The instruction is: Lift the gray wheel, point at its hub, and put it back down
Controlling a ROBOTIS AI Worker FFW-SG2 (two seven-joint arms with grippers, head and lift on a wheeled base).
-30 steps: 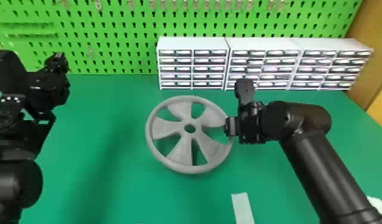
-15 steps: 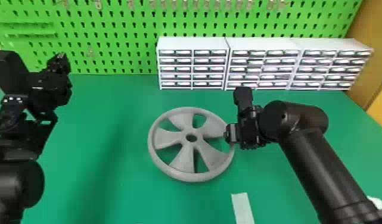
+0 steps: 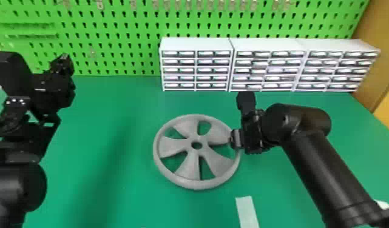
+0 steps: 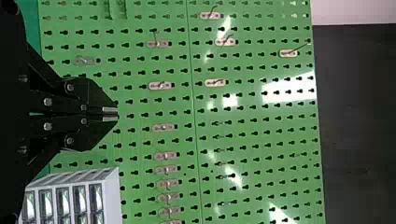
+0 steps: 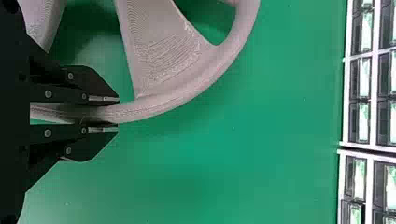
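At the right side of the gray wheel, my right gripper is shut on the rim. The wheel lies roughly flat, hub facing up; whether it touches the green table I cannot tell. In the right wrist view the rim of the wheel passes between the two fingers of the right gripper, with a spoke beside them. My left gripper is parked at the far left, away from the wheel. In the left wrist view, the tips of the left gripper are together, holding nothing, against the pegboard.
White drawer cabinets stand along the back of the green table, in front of a green pegboard. A pale strip lies near the front, to the right of the wheel. A wooden panel rises at the right.
The wheel and my right gripper have moved together down the head view, and the wheel's tilt has changed slightly. The left arm has barely shifted.
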